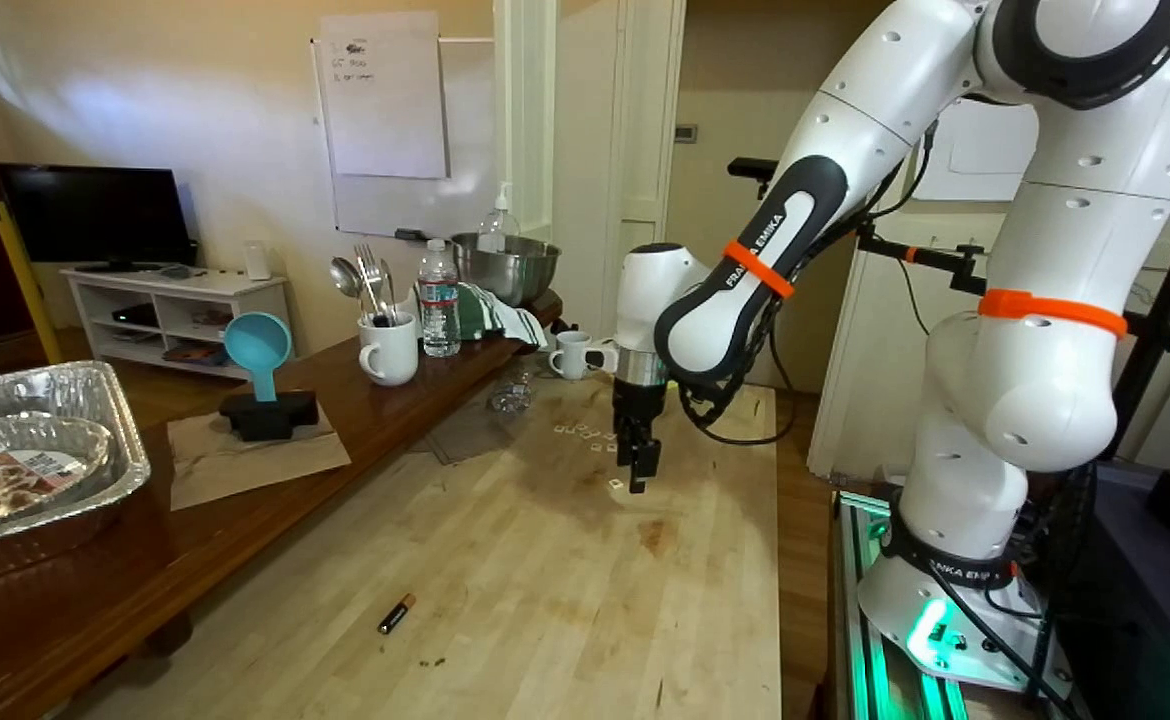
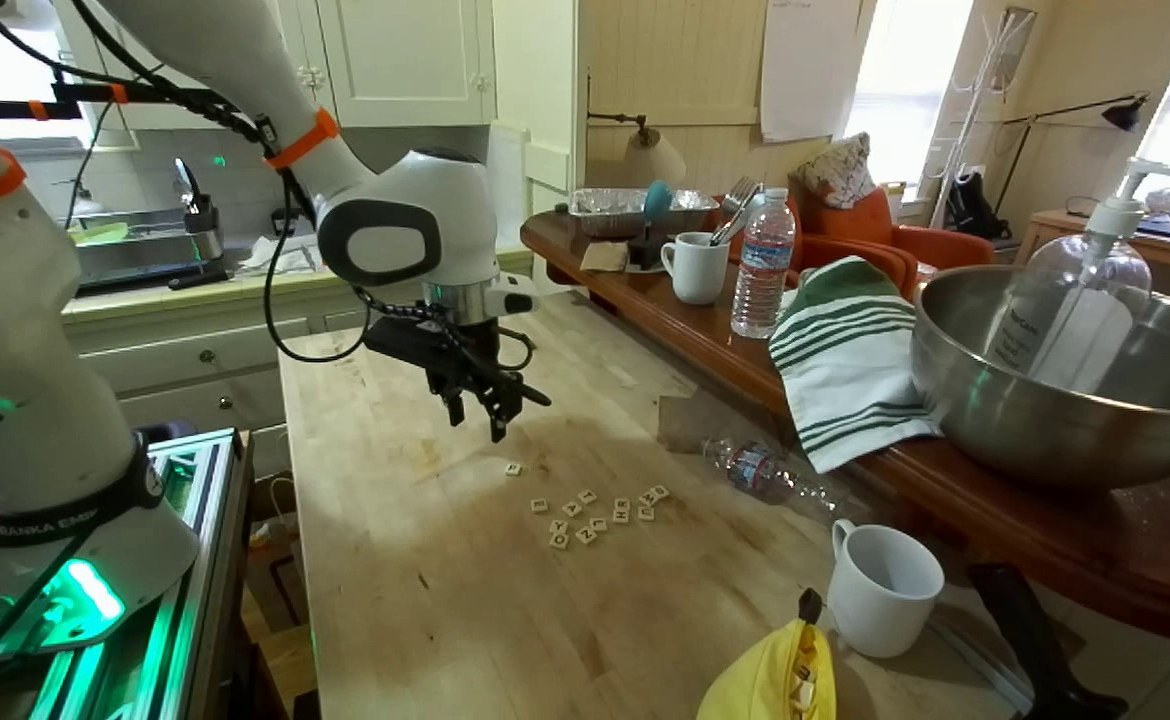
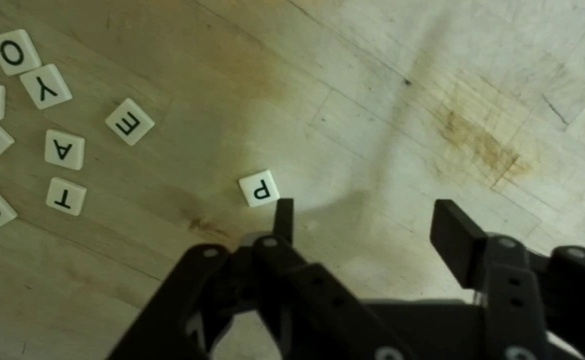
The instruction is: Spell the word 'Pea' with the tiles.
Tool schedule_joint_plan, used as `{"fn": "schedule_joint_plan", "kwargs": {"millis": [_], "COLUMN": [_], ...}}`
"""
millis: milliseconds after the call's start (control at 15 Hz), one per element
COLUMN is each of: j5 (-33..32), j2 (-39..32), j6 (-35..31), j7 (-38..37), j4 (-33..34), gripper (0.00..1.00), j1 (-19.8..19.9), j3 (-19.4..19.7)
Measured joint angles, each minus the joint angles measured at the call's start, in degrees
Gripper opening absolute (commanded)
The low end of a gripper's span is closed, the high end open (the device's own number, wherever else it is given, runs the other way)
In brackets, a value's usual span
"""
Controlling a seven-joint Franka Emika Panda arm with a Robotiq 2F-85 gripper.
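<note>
In an exterior view the windows [image 2: 912,75] are so bright that they look almost white, and in both exterior views the robot's base [image 1: 950,625] glows green. The wrist view is dimmer, with soft shadows on the table [image 3: 345,125] and the fingers [image 3: 456,242] nearly black.

Cream square tiles [image 3: 64,149] lie letter-up in a loose cluster, the P tile [image 3: 259,188] apart from them.
</note>
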State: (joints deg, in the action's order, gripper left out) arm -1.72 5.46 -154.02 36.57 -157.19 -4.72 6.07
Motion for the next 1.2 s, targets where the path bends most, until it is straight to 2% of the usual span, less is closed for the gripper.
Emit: {"fn": "schedule_joint_plan", "kwargs": {"millis": [267,400,1200], "j5": [-0.04,-0.4,-4.23], "j2": [-3.36,-4.76,-10.53], "j6": [-1.88,-2.79,-9.03], "j7": [0.06,0.06,-1.02], "j4": [1.23,1.93,4.39], "gripper": [0.11,0.01,0.0], "j1": [0.68,1.5,5.32], "j3": [-0.28,-0.48,-1.24]}}
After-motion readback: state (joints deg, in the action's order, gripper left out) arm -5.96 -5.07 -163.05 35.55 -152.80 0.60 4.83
